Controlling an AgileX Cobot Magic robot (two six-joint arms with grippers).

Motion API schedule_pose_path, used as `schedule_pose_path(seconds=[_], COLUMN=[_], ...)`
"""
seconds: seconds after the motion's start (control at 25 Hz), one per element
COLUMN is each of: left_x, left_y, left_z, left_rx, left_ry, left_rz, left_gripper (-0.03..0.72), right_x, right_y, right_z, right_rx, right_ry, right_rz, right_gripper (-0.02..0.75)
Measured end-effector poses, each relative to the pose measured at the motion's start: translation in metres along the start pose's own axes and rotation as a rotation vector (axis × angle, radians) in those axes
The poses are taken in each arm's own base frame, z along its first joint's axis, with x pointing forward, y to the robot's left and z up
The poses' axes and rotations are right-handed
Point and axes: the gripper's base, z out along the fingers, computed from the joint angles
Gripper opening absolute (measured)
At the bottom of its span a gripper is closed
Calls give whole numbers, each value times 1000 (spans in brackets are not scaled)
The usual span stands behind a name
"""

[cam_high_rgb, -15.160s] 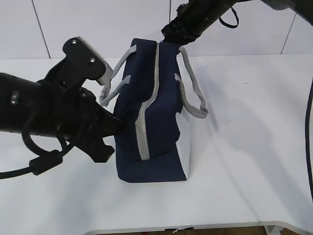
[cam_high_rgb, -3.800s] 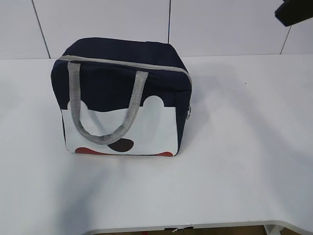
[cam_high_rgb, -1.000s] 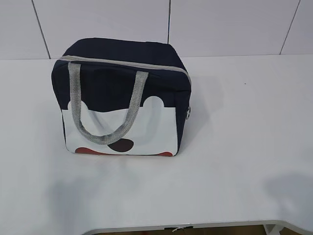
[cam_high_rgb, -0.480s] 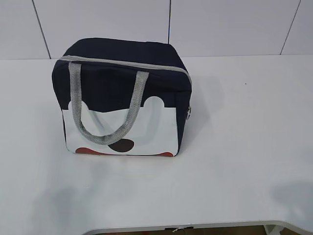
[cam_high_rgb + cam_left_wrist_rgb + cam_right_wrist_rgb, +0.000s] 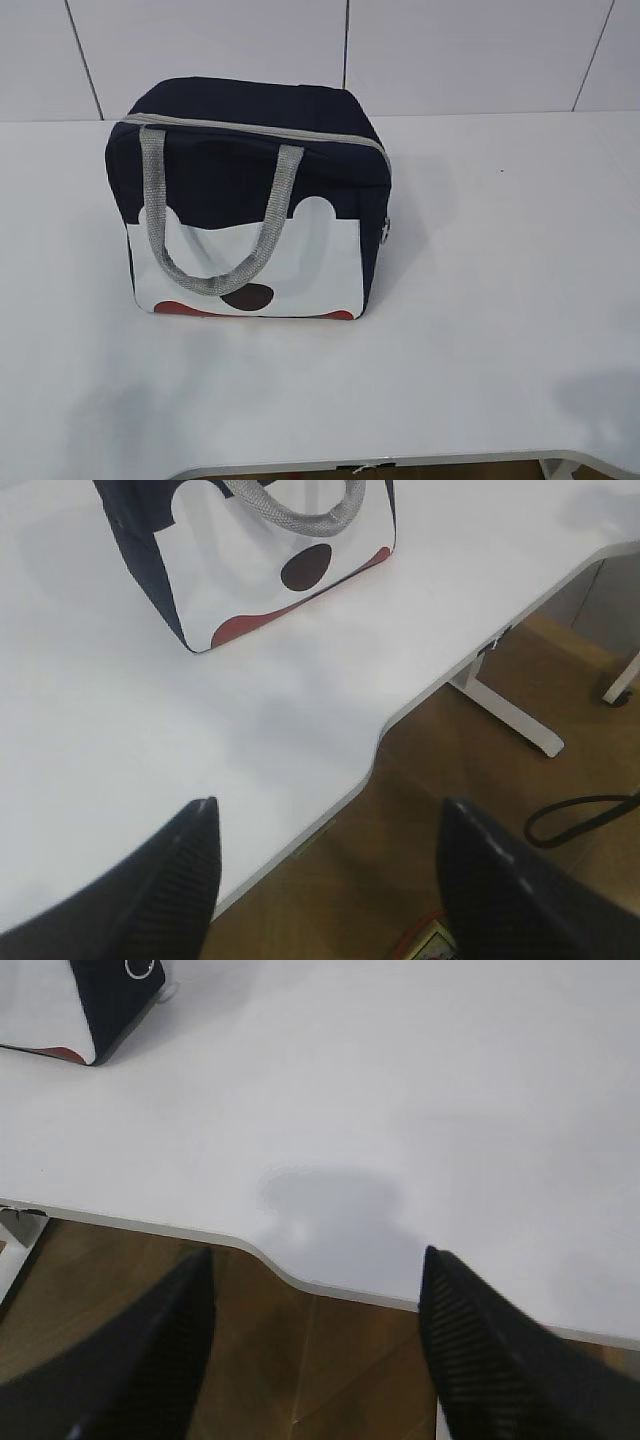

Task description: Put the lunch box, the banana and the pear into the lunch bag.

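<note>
Standing on the white table [image 5: 480, 300] in the exterior view is the lunch bag [image 5: 250, 200]. It sits upright, left of the middle. Its top is dark blue and its front is white with a dark spot and red shapes along the bottom. A grey handle [image 5: 215, 225] hangs down over the front in a loop. The grey zipper [image 5: 260, 130] runs along the top edge and looks zipped up. A small ring pull [image 5: 385, 232] hangs at the right side. No arm shows in this view. No lunch box, banana or pear can be seen in any view.

Next, the left wrist view looks down at the table's front edge. The bag [image 5: 250, 570] is at the top, well apart from the left gripper [image 5: 325, 880]. The two dark fingers [image 5: 180, 870] are spread wide with nothing between them. They hang over the table edge and the brown floor [image 5: 520, 800]. A white table leg [image 5: 510, 715] and a black cable [image 5: 580, 820] are on the right.

Last, the right wrist view shows only a corner of the bag [image 5: 90, 1000] at the top left, with the ring pull [image 5: 140, 968] on it. The right gripper [image 5: 315, 1350] is far from the bag. Its fingers [image 5: 480, 1350] are spread wide and hold nothing, over the table's front edge.
</note>
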Motion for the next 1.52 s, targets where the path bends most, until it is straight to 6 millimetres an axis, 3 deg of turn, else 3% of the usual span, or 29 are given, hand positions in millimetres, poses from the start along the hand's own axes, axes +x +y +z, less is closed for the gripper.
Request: schedule_pose_path(seconds=[1.04, 1.28, 1.52], left_x=[0, -1, -2], left_y=[0, -1, -1], left_z=[0, 2, 4], left_rx=[-12, -144, -331], left_ry=[0, 2, 4], left_rz=[-9, -85, -192], left_gripper=[483, 472, 449], right_x=[0, 0, -1], right_y=[0, 0, 3], right_z=[0, 0, 0], right_rx=[2, 30, 202], right_ry=[-3, -2, 17], right_rz=[0, 17, 122], right_gripper=[526, 526, 526])
